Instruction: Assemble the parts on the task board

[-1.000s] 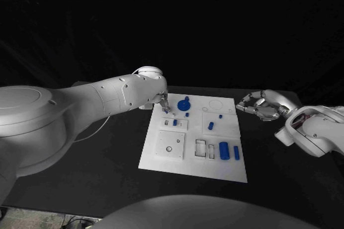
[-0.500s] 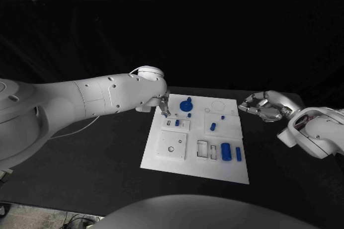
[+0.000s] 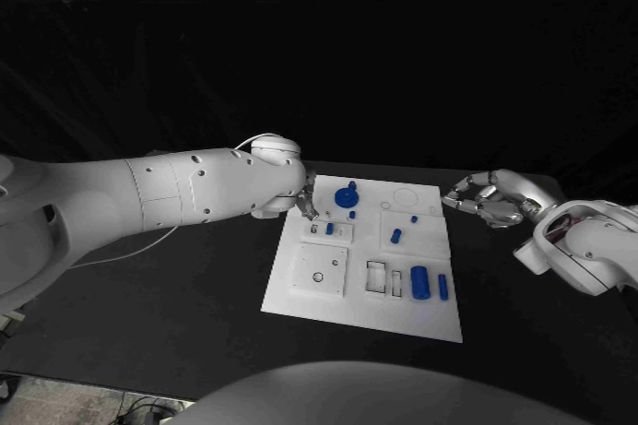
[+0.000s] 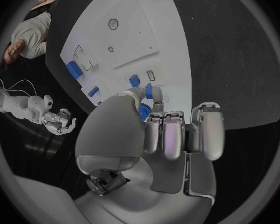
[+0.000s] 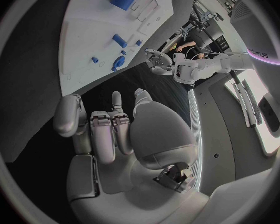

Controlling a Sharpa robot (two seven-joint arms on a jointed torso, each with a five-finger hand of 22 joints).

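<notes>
Left robot hand [image 3: 304,204] is poised at the white flat task board's [image 3: 319,294] far-left corner, grasp undeterminable. Right robot hand [image 3: 485,197] is curled, nothing held, beside the board.

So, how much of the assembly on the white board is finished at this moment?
Little looks finished. Several blue parts lie loose on the task board, and white slots stand unfilled. The left hand has its fingertips at the board's far left corner, beside the round blue part. The right hand hovers off the board, holding nothing.
</notes>
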